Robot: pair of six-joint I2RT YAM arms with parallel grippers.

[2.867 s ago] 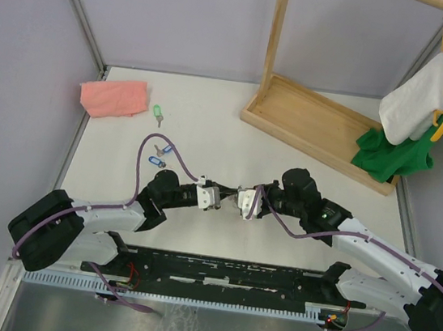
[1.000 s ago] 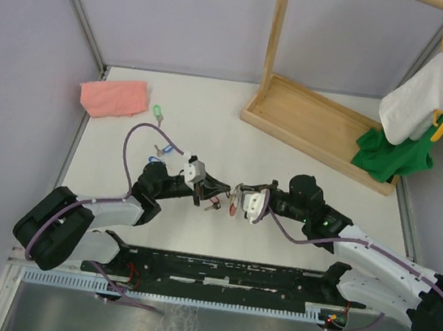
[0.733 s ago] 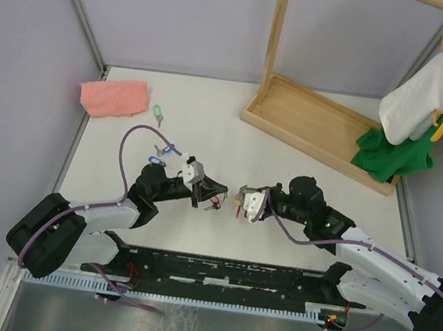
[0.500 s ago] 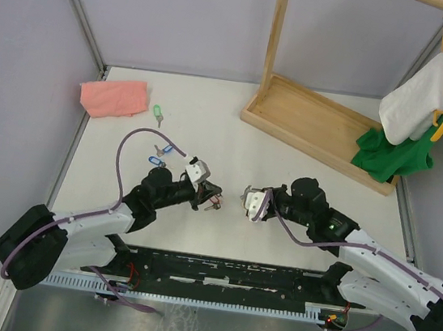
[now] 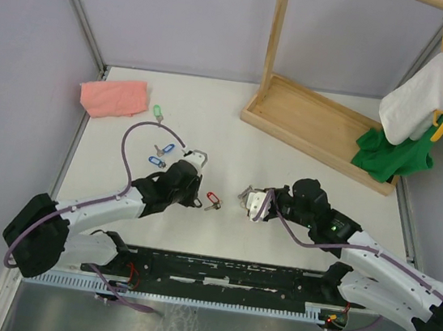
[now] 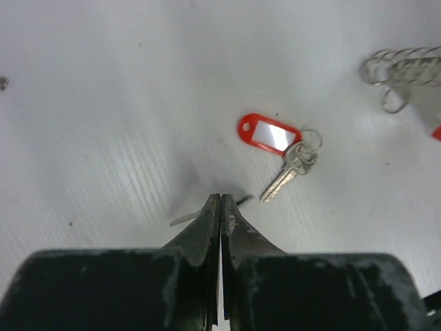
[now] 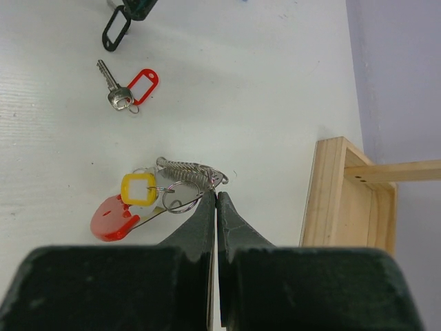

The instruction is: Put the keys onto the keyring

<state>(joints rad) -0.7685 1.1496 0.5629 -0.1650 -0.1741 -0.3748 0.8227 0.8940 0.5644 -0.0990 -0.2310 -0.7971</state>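
Observation:
My right gripper (image 7: 216, 193) is shut on the end of the keyring's silver coiled loop (image 7: 187, 169). The keyring's red crescent (image 7: 110, 217) and a yellow-tagged key (image 7: 139, 189) hang from that loop. A red-tagged key (image 5: 213, 201) lies loose on the table between the arms, just ahead of my left gripper (image 6: 220, 196), whose jaws are shut. A black tag (image 7: 116, 29) sits right at the left fingertips; I cannot tell whether it is pinched. In the top view the left gripper (image 5: 197, 201) and right gripper (image 5: 248, 198) are a short way apart.
A green-tagged key (image 5: 157, 112) and two blue-tagged keys (image 5: 159, 156) lie at the back left, near a pink cloth (image 5: 114, 97). A wooden rack base (image 5: 316, 127) stands at the back right, with hangers and clothes (image 5: 412, 117) beyond it.
My left gripper has drawn back to the left, away from the right gripper. The red-tagged key that was beneath its tips still lies on the table. The right gripper still holds the keyring.

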